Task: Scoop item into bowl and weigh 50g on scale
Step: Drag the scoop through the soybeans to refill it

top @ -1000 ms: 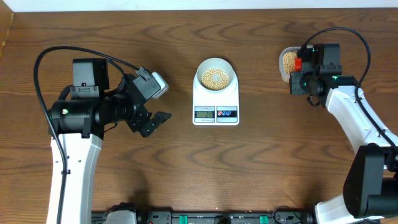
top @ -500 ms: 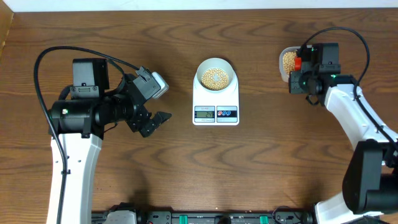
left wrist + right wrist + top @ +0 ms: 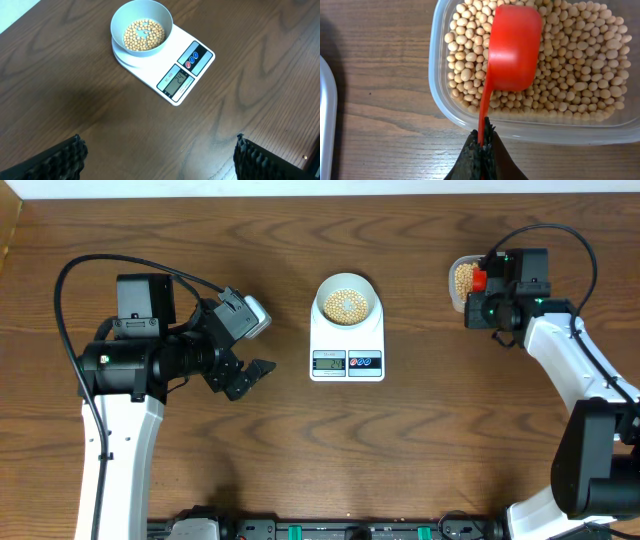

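Your right gripper (image 3: 481,150) pinches the red scoop (image 3: 512,50) by its handle. Only that wrist view shows the cup on the beans (image 3: 580,65) in the tub (image 3: 440,100) ahead. Your left gripper (image 3: 157,145) is wide open and empty, with the bowl (image 3: 120,20) on the scale (image 3: 170,55) beyond its jaws.

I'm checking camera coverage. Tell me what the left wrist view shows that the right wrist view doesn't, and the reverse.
Only the left wrist view: the bowl sitting on the scale, the scale's display, and the left gripper, open, fingers at the bottom corners.
Only the right wrist view: the red scoop over the clear tub, its handle pinched by the right gripper.
Both: tan beans and the wood table.
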